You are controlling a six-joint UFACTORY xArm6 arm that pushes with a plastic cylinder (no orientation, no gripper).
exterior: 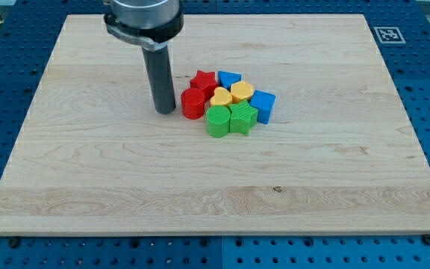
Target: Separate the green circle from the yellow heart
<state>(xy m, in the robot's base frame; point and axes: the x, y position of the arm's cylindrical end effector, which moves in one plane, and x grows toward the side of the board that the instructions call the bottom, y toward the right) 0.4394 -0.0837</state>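
So the arm's tip [165,111] is parked on the pale wooden board [88,187], just to the view's left of the cluster, right beside the red plastic cylinder block [192,103] and maybe touching it, hard to call. There's no hand here to be open or shut, just a straight dark rod.

The blocks are all jammed together near the board's middle. The green ribbed circle block [217,121] sits at the cluster's lower left, and the yellow heart-shaped block [221,97] is directly above it in the view, touching or near enough. A second yellow block [242,92] sits to its right, a green star-ish block [242,118] hugs the circle's right side, and a red star block [203,80], a blue triangular block [228,78] and a blue cube-like block [263,104] round out the pile.

Best bet in my opinion: don't shove straight in from where the rod is, since that just drives the red cylinder into everything. The circle's bottom and left faces are open, so the rod should swing around and get into the seam between heart and circle, then push the circle toward the view's bottom, where nothing blocks it. Slow push, centred, or it'll roll off sideways.
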